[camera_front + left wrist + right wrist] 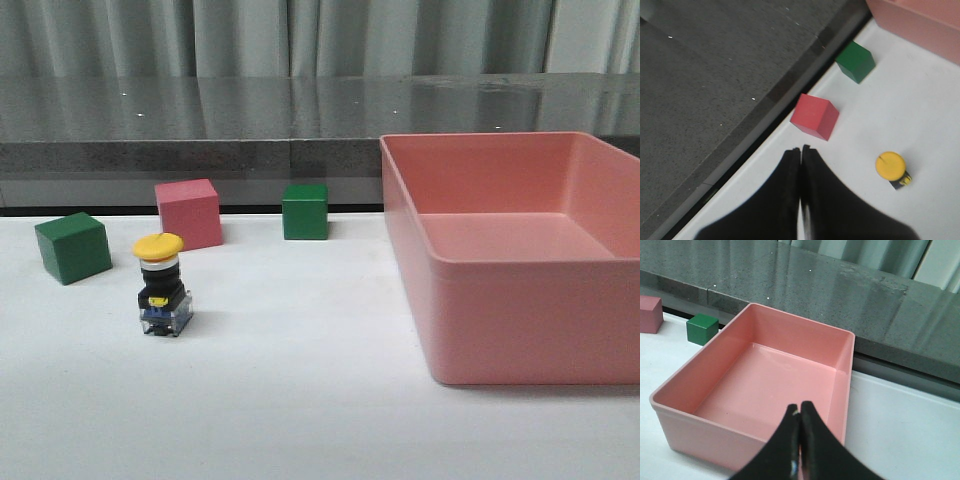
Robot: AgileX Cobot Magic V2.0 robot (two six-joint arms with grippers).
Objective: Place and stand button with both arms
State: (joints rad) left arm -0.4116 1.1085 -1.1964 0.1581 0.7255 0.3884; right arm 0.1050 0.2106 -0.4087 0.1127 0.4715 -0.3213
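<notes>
**Button already upright on the left side, nearest the left arm**

The push-button point(162, 285) stands on the white tabletop point(300, 400) with its long axis vertical: yellow mushroom cap on top, black cylindrical body below, clear-bluish square base flat on the surface. It sits on the robot's left, just in front of the pink cube point(188, 213) and between that cube and the nearer green cube point(72, 247), touching neither. A second green cube point(304, 211) lies farther back toward the middle, and the large pink bin point(520, 290) fills the right side, empty inside.

In the left wrist view the left gripper point(801, 152) has its dark wedge fingers point(785, 185) pressed together, holding nothing; the button lies off to one side of the fingertips, near but clearly apart, its cap seen almost from above. The right gripper point(799, 409) is likewise closed on nothing and is held back in front of the bin, well apart from the button. The left arm is plainly the nearer one.

The cap looks smooth, glossy plastic, domed and wider than the body; the base is translucent and angular. The cubes look matte and sharp-edged; the bin is smooth moulded plastic with rounded corners. Judging by how it stands, the placing seems done.
</notes>
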